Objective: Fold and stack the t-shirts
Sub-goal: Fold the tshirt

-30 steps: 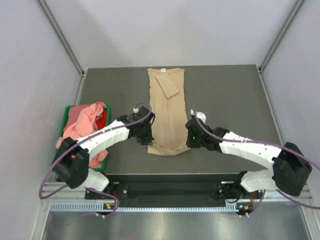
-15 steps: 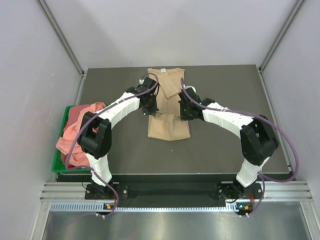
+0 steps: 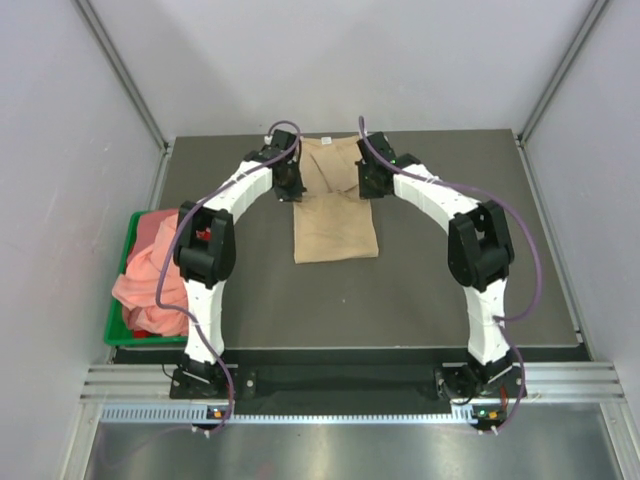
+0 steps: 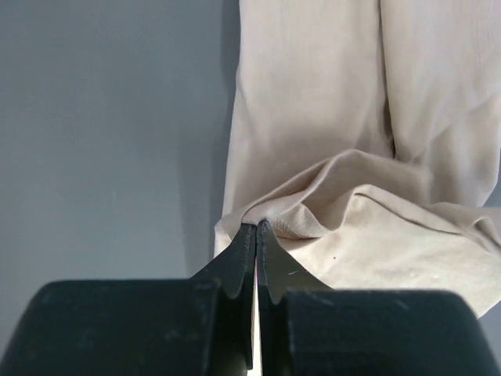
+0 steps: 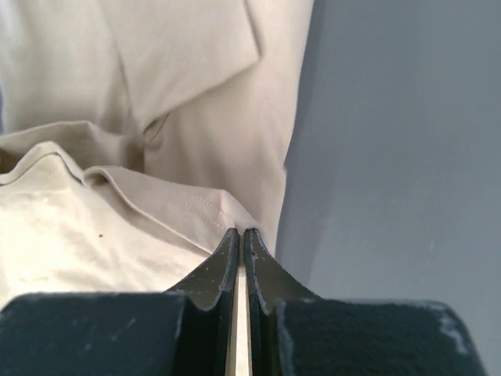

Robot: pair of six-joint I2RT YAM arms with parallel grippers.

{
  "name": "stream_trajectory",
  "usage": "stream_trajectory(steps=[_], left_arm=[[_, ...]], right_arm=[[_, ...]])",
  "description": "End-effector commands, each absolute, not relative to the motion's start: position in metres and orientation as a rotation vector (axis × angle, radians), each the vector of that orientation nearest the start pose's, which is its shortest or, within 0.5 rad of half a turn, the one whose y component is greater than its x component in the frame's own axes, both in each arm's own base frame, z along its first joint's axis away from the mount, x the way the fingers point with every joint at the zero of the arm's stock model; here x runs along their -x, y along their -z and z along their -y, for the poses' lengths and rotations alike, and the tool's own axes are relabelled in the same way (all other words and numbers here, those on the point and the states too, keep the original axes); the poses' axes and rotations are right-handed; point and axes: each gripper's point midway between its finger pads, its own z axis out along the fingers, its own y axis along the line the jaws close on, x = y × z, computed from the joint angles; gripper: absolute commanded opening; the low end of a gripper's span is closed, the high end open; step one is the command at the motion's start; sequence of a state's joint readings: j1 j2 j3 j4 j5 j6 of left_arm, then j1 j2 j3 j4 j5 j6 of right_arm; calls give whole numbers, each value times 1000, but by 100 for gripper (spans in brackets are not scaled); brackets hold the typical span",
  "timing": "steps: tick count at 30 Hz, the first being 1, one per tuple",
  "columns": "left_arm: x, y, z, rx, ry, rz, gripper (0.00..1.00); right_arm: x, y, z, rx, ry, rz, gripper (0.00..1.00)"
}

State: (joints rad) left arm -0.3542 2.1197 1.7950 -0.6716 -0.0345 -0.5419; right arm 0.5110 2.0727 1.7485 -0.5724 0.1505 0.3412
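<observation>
A tan t-shirt (image 3: 335,225) lies as a narrow strip at the table's middle back, its near end lifted and doubled over toward the far end. My left gripper (image 3: 291,186) is shut on its left hem corner (image 4: 258,222). On the other side, my right gripper (image 3: 368,184) is shut on the right hem corner (image 5: 239,227). In both wrist views the tan cloth (image 4: 329,149) (image 5: 156,117) spreads ahead of the closed fingertips. Salmon-pink t-shirts (image 3: 155,275) are heaped in the green bin (image 3: 131,228) at the left edge.
The dark table (image 3: 429,283) has bare surface on both sides of the tan shirt and in front of it. Pale walls enclose the back and sides. The bin overhangs the table's left edge.
Both grippers have carried the tan shirt's near hem from the front of the table toward the far end, doubling the strip over itself. The visible strip is now shorter.
</observation>
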Motion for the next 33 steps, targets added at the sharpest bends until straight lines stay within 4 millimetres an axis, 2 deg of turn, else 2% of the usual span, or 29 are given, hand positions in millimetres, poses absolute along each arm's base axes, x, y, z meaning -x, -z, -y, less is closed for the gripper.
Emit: stream_trajectory(steps=[1,4,8,14,15,17,18,20,25,27,28,29,30,31,33], left_arm=[[-513,-107,203,202,419,-2470,0],[-522,-103,202,188,459,-2452,0],[-535,-109,206,157,534,-2395,0],[-544,-113,210,129,553,-2359,0],[-545,-107,208,138,535,-2372,0],[-550,-108,207,142,526,-2368,0],[-551,-102,206,146,523,-2381,0],[-557,-104,206,146,524,-2372,0],[-566,-94,197,174,481,-2372,0],[-568,-92,193,185,458,-2372,7],[-571,-93,192,187,449,-2368,11],[-572,-92,190,192,435,-2373,18],[-573,-88,187,193,429,-2382,21],[-577,-96,186,183,421,-2367,21],[-577,-104,180,173,379,-2358,24]], right_arm=[[-481,-111,-242,176,-188,-2450,0],[-492,-107,-242,192,-212,-2447,0],[-502,-106,-243,219,-228,-2424,0],[-515,-112,-242,232,-278,-2394,0],[-518,-116,-242,241,-284,-2380,0],[-523,-119,-245,257,-295,-2365,0],[-525,-116,-246,264,-296,-2368,0],[-530,-117,-246,268,-295,-2361,0],[-537,-101,-248,275,-317,-2374,4],[-545,-101,-246,269,-317,-2360,5],[-547,-93,-247,271,-319,-2371,6],[-552,-98,-247,264,-322,-2357,10],[-556,-98,-244,255,-319,-2357,13],[-559,-97,-241,247,-314,-2359,20],[-567,-113,-232,214,-313,-2333,24]])
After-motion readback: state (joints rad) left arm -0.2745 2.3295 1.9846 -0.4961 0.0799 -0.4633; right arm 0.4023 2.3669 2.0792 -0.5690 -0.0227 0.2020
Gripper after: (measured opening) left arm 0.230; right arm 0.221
